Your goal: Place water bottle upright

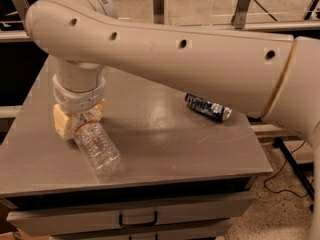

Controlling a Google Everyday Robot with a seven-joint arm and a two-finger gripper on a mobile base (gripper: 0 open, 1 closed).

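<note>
At the left part of the gray counter [165, 154], near its left edge and a little closer to the front edge than to the back one, the claw [80, 126] is down at the surface, pointing downwards from the round wrist above it. The water bottle [99, 149] lies on its side just there. Its top end, with the red edge of the label, is inside the claw, and the cap is hidden. The clear ribbed body goes out from the claw toward the front edge and a little to the right, and its bottom end stops near the front edge. The claw sits around the top end of the bottle, but I cannot tell if it is clamped on it or only apart around it. More to the right, well apart from the bottle and near the right edge of the counter, a dark blue can [208, 107] also lies on its side. The thick pale arm [175, 54] crosses above the back part of the counter from the upper left to the right. Under the front edge there is a drawer [200, 211] with a dark handle [137, 219].
</note>
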